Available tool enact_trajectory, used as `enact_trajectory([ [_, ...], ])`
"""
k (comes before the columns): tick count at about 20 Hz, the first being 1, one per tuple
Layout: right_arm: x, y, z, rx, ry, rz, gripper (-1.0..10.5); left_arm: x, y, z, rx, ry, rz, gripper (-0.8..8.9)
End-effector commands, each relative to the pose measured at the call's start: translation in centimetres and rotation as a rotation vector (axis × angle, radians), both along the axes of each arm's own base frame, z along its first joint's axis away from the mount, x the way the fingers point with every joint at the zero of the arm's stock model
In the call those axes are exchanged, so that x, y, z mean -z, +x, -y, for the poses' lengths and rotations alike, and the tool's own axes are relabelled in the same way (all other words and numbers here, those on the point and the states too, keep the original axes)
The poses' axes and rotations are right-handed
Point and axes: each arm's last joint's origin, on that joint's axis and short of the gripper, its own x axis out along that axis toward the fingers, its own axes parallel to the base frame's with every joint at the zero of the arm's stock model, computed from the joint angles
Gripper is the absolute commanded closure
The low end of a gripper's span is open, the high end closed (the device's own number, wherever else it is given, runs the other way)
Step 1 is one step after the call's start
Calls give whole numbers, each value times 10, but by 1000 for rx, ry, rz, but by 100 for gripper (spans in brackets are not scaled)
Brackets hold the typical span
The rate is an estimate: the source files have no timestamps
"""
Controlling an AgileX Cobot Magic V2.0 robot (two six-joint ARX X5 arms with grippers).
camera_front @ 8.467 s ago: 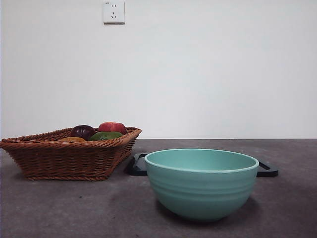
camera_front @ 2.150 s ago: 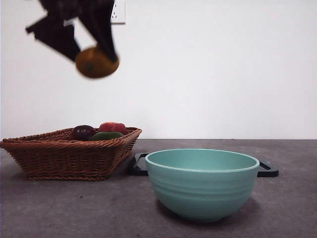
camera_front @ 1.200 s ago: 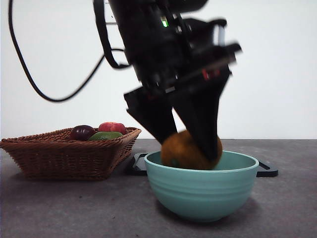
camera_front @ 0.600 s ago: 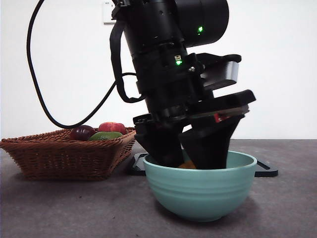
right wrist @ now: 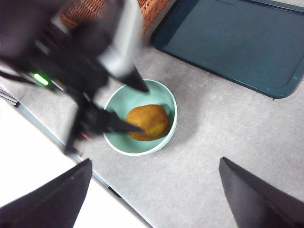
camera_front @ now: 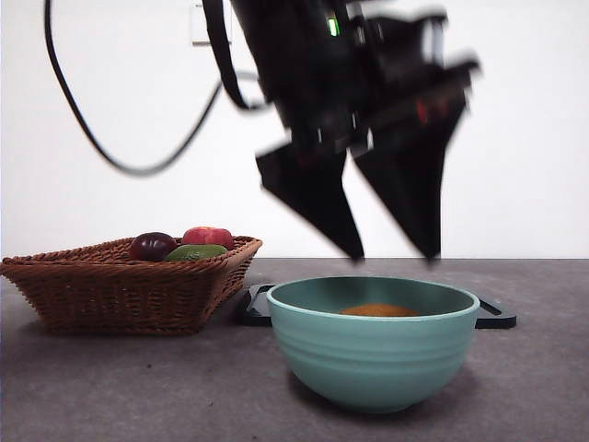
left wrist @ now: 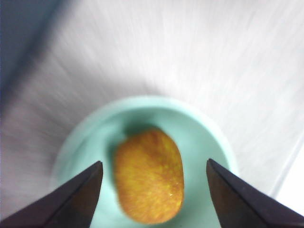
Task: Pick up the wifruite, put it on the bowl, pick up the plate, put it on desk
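Note:
The wifruite point(camera_front: 379, 310) lies loose inside the mint-green bowl point(camera_front: 373, 354) on the desk point(camera_front: 138, 387). My left gripper point(camera_front: 394, 256) hangs open and empty just above the bowl's rim, its jaws apart over the fruit. In the left wrist view the wifruite point(left wrist: 149, 176) rests on the bowl's floor point(left wrist: 204, 142) between my spread jaws. My right gripper point(right wrist: 156, 161) is open and empty, high above the desk, looking down on the bowl point(right wrist: 166, 102), the wifruite point(right wrist: 147, 121) and the left gripper point(right wrist: 141, 108). The dark rectangular plate point(right wrist: 232, 42) lies flat behind the bowl.
A brown wicker basket point(camera_front: 120, 290) stands at the left with a dark purple fruit point(camera_front: 153, 245), a red fruit point(camera_front: 208, 237) and a green one point(camera_front: 196, 251). The plate's dark edges point(camera_front: 497, 315) show on both sides of the bowl. The desk's front edge point(right wrist: 95, 175) runs close to the bowl.
My left gripper lowered the wifruite into the bowl, opened and let it go, then rose out of the bowl. The fruit stays inside.

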Motion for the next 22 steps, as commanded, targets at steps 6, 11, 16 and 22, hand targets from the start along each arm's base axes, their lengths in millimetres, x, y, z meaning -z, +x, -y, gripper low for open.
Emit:
enact_trajectory([
  [6,-6,0,-1,-8,6,27,518,-110,8,-79,-222,-299,176,471],
  [11,-6,0,-1,-8,6,27,518,-149,-4,-151,-378,-394,271,471],
  [16,-6,0,-1,-3,1,28,518,-113,-36,-195,-410,-407,196,471],
  [22,-6,1,-1,-3,3,34,518,-58,-79,-211,-215,-461,-109,472],
])
